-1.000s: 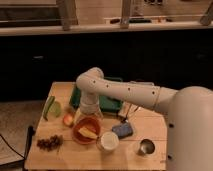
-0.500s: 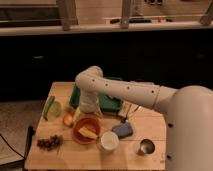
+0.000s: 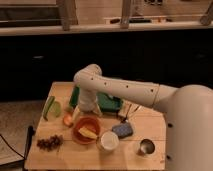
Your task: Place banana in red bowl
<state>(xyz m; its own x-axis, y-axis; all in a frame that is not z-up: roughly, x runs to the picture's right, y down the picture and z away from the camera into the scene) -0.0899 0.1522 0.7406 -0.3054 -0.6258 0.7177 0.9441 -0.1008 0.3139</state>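
There the banana (image 3: 88, 133) lay, inside the red bowl (image 3: 76, 131) on the tabletop (image 3: 62, 159), with the claw (image 3: 86, 114) hanging just above the bowl's far rim, in front of the green tray (image 3: 109, 100). A white cup (image 3: 108, 141) stood just beside the bowl, an orange-pink fruit (image 3: 67, 119) sat at its other side, and dark grapes (image 3: 49, 143) lay near the front edge.

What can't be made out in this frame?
Camera view:
Green tray: left part hidden behind the arm.
Tool, just above the red bowl's far rim: its underside is hidden by the wrist, so contact with the banana in the bowl is unclear.
Robot body: cut off by the right edge.
Small items behind the blue sponge: too blurred to name.
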